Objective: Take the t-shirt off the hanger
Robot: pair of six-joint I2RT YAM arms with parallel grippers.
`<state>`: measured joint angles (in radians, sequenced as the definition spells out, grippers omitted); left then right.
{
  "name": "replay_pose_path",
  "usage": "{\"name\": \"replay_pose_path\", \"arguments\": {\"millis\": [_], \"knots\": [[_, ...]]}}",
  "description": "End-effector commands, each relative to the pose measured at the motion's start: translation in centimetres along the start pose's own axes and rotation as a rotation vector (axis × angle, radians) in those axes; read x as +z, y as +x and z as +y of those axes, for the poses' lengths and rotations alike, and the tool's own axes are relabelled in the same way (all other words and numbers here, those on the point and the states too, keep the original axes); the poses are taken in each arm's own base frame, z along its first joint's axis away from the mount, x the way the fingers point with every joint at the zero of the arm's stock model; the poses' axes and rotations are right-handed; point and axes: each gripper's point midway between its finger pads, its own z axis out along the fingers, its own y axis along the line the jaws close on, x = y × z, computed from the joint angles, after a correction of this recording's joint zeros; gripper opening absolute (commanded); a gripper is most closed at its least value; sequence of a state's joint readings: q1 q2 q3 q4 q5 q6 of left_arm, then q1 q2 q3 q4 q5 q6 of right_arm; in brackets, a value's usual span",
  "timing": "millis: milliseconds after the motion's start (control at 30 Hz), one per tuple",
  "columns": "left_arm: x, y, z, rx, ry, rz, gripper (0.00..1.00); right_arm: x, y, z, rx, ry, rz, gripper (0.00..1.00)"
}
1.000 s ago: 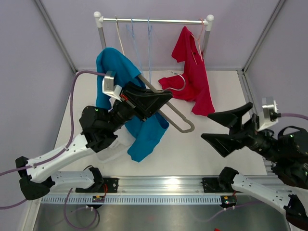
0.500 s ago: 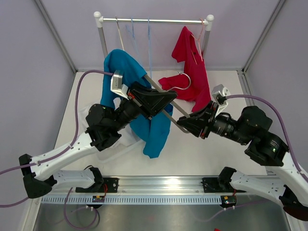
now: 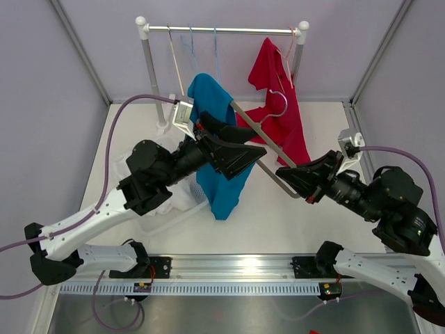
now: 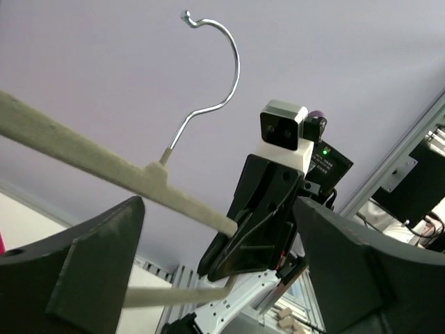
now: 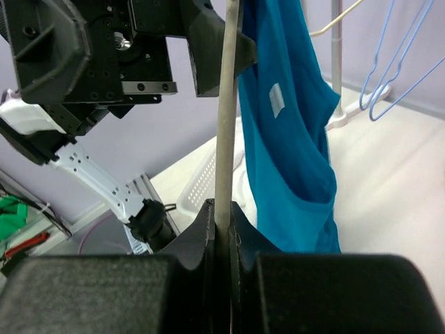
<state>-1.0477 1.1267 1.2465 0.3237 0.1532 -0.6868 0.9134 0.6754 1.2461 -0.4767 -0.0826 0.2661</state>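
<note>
L gripper [image 3: 259, 141] has its jaws spread wide, nothing pinched. The beige hanger [image 3: 245, 120] w/ a wire hook runs thru the gap between the black fingers [image 4: 104, 268]; can't tell if it touches either one. R gripper [image 3: 292, 184] is clamped tight on the hanger's far end. Its wrist cam shows the bar [image 5: 226, 125] rising straight out of the closed jaws, and the L wrist cam shows that same grip from the other side, hook [image 4: 215, 76] pointing up. The blue t-shirt [image 3: 221, 188] is on the hanger, bunched round the upper end near the rack and hanging down behind the L gripper, approx mid-table and off the surface. In the R wrist cam it drapes just right of the bar [image 5: 292, 139]. A white mesh basket [image 3: 167, 205] sits under the L arm. At the back, a metal clothes rail [image 3: 222, 30] holds pale blue wire hangers [image 3: 215, 52] and a red t-shirt [image 3: 278, 90] at its right end.
</note>
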Motion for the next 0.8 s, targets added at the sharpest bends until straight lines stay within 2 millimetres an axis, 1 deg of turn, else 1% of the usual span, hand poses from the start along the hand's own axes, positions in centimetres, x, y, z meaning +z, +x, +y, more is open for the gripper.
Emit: {"name": "replay_pose_path", "arguments": {"millis": [0,100,133,167,200,233,300,333,367,433,467,500,533,567,600,667,700,767], "knots": [[-1.1,-2.3,-3.2,0.065,0.053,0.029,0.99,-1.9,-6.6,1.8,0.005,-0.038,-0.226,0.00],[-2.2,-2.5,-4.0,0.082,0.068,0.050,0.99,-2.4,-7.6,2.0,0.009,-0.046,-0.274,0.00],[-3.2,-2.8,-4.3,0.103,0.060,0.053,0.99,-2.4,-7.5,2.0,0.010,-0.049,-0.281,0.00],[-3.8,-2.8,-3.8,0.115,0.030,0.051,0.99,-2.8,-8.0,2.2,0.014,-0.060,-0.309,0.00],[-4.4,-2.6,-2.8,0.149,-0.015,0.060,0.99,-2.7,-7.9,2.2,0.015,-0.061,-0.313,0.00],[-5.7,-4.1,-2.3,0.172,-0.080,0.001,0.99,-2.9,-8.1,2.4,0.012,-0.072,-0.321,0.00],[-7.5,-3.2,1.2,0.219,-0.231,0.003,0.99,-3.5,-8.9,2.9,0.013,-0.097,-0.351,0.00],[-9.0,-4.6,2.4,0.238,-0.317,-0.060,0.99,-3.8,-9.1,3.3,0.009,-0.113,-0.360,0.00],[-9.9,-3.6,4.1,0.255,-0.380,-0.046,0.99,-4.0,-9.3,3.5,0.010,-0.121,-0.362,0.00],[-11.0,-3.1,6.1,0.282,-0.467,-0.046,0.99,-4.8,-9.9,4.3,0.007,-0.154,-0.377,0.00],[-10.9,-2.3,6.8,0.290,-0.479,-0.019,0.99,-5.1,-10.0,4.5,0.008,-0.165,-0.381,0.00],[-10.5,-1.7,7.0,0.303,-0.475,0.009,0.99,-5.5,-10.3,4.8,0.007,-0.177,-0.386,0.00],[-9.8,-0.8,6.7,0.304,-0.437,0.052,0.99,-5.6,-10.4,5.0,0.004,-0.188,-0.383,0.00],[-8.5,-0.2,6.9,0.314,-0.426,0.093,0.99,-5.9,-10.4,5.3,0.011,-0.202,-0.383,0.00],[-7.6,0.4,6.4,0.313,-0.385,0.127,0.99,-5.9,-10.5,5.5,0.011,-0.212,-0.382,0.00],[-6.2,0.9,6.3,0.327,-0.357,0.162,0.99,-6.3,-10.4,6.1,0.017,-0.245,-0.376,0.00],[-5.0,1.2,6.8,0.351,-0.361,0.191,0.99,-6.5,-10.5,6.3,0.022,-0.252,-0.378,0.00],[-4.0,1.0,7.6,0.386,-0.393,0.206,0.99,-7.1,-10.4,6.8,0.021,-0.279,-0.378,0.00]]}}
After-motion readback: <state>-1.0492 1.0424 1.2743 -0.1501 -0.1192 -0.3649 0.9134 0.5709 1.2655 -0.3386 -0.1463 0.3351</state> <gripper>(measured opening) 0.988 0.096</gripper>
